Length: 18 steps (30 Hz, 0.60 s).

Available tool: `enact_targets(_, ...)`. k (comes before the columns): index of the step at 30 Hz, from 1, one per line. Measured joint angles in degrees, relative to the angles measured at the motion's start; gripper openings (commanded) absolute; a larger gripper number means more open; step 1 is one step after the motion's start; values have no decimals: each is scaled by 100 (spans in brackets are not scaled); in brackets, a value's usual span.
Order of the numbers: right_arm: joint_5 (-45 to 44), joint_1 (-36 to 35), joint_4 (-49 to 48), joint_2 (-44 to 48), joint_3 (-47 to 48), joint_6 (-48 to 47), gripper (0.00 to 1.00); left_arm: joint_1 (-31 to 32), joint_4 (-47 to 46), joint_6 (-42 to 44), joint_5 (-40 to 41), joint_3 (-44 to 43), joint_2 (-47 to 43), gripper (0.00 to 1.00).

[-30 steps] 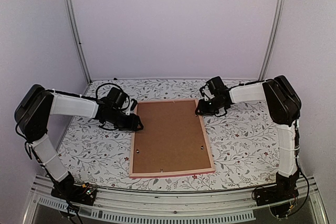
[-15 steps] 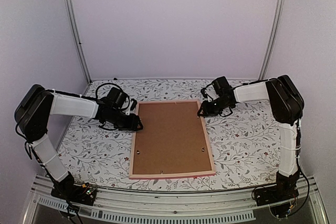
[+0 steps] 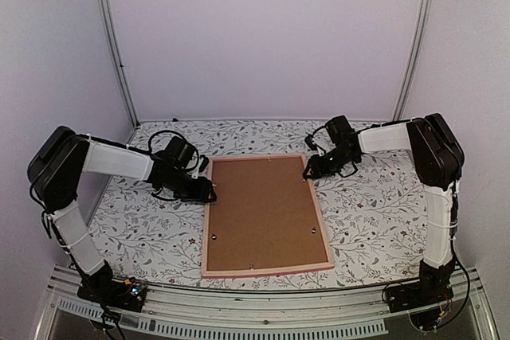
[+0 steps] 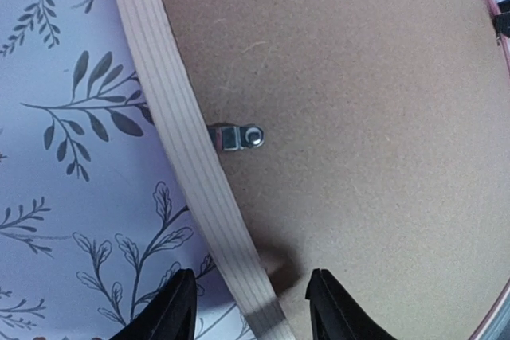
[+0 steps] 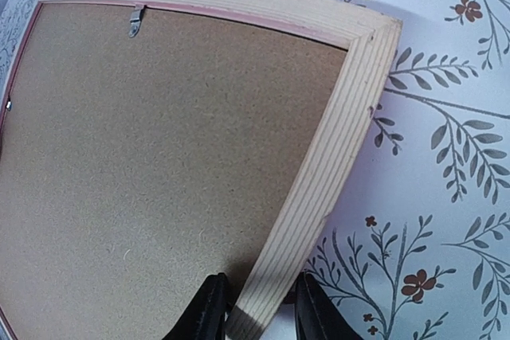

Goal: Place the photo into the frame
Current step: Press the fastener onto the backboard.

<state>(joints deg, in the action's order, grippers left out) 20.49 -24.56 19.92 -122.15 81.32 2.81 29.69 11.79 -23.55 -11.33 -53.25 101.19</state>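
Two grippers sit on the frame (image 5: 343, 117), which lies face down near the middle of the floral tablecloth (image 3: 374, 212), with the brown backing board (image 3: 263, 209) filling it. The left gripper (image 4: 252, 276) straddles the left rail close to a small metal clip (image 4: 237, 138), its fingers spread with a gap on each side of the wood. The right gripper (image 5: 260, 278) is on the right rail by the far right corner. Its fingers seem to pinch the rail from both sides, though the contact is hard to confirm.
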Motion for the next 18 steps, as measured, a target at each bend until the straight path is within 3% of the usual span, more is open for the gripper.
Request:
enact_targets(6,216,140,149,83,-44,-223,51,-13,-31,-15,-46,0,33,42)
enact_targets(18,474,223,146,229,-238,557,53,-26,-181,-199,-149,76,33,24)
